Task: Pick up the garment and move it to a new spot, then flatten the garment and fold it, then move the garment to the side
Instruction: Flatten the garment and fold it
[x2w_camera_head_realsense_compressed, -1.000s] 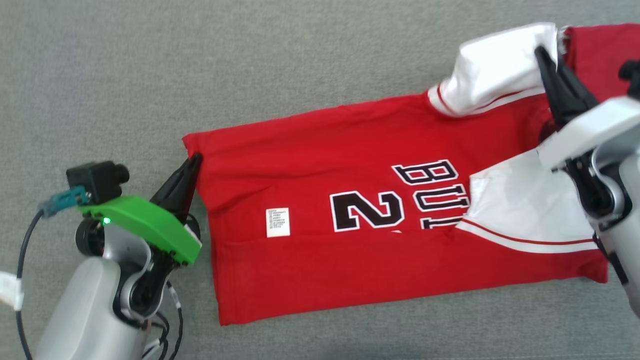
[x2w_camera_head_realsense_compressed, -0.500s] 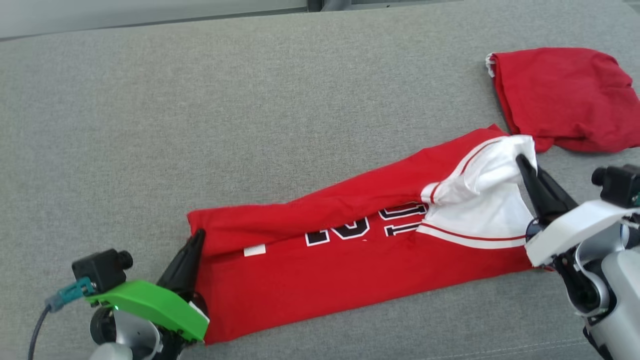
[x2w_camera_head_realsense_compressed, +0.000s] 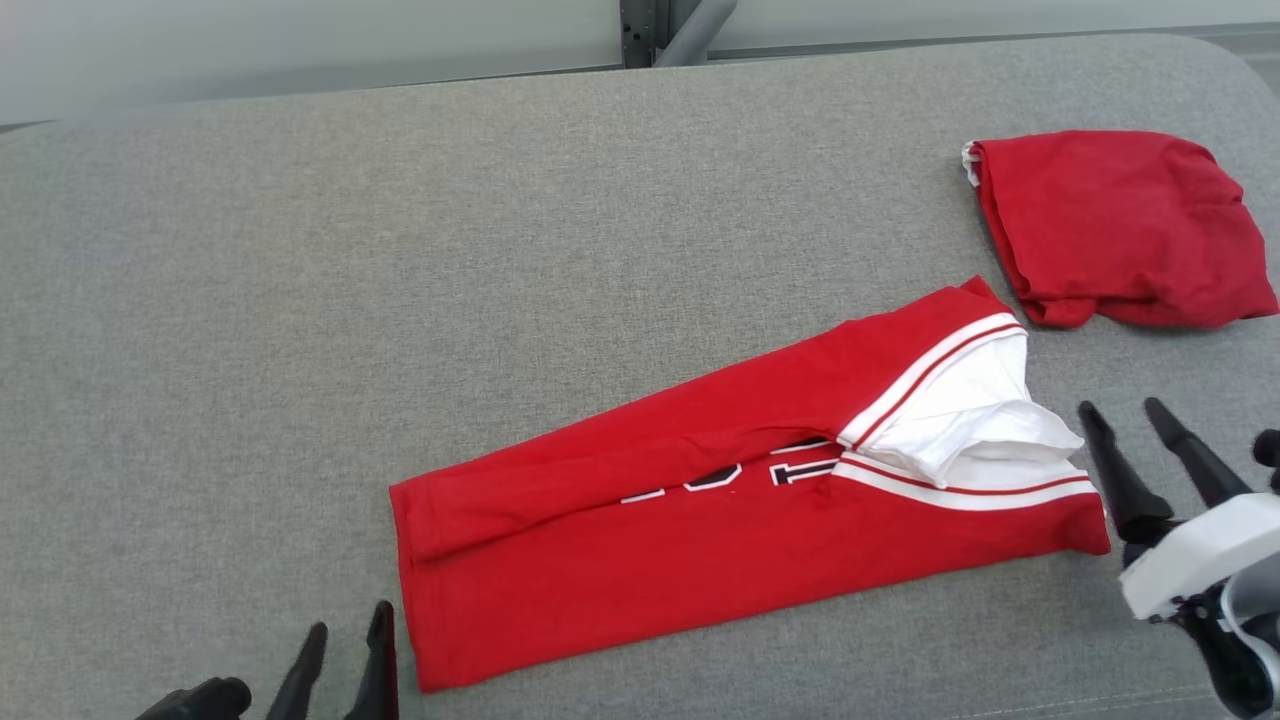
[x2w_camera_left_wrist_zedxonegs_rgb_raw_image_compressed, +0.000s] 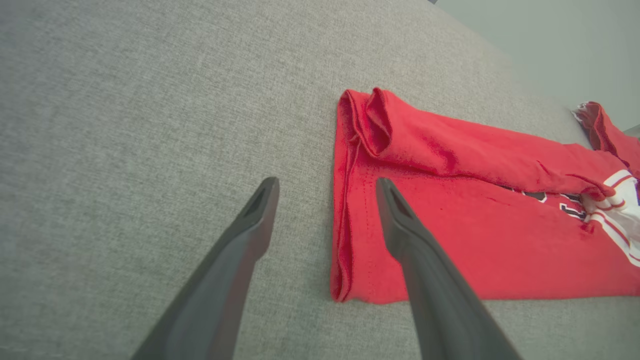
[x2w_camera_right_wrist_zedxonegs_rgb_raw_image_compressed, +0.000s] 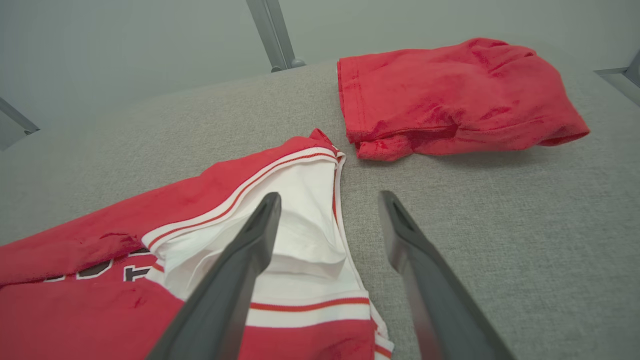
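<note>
Garment (x2w_camera_head_realsense_compressed: 700, 520) lies centre-near as a long folded strip, left gripper (x2w_camera_head_realsense_compressed: 350, 617) and right gripper (x2w_camera_head_realsense_compressed: 1118, 406) spread empty by its ends; for the next fold I'd pinch all layers at the corners, edges aligned.

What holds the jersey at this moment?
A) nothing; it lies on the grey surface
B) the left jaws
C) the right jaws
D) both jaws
A: the jersey lies folded lengthwise on the grey surface, while the left jaws and the right jaws stand open at its two ends, gripping nothing.
</note>
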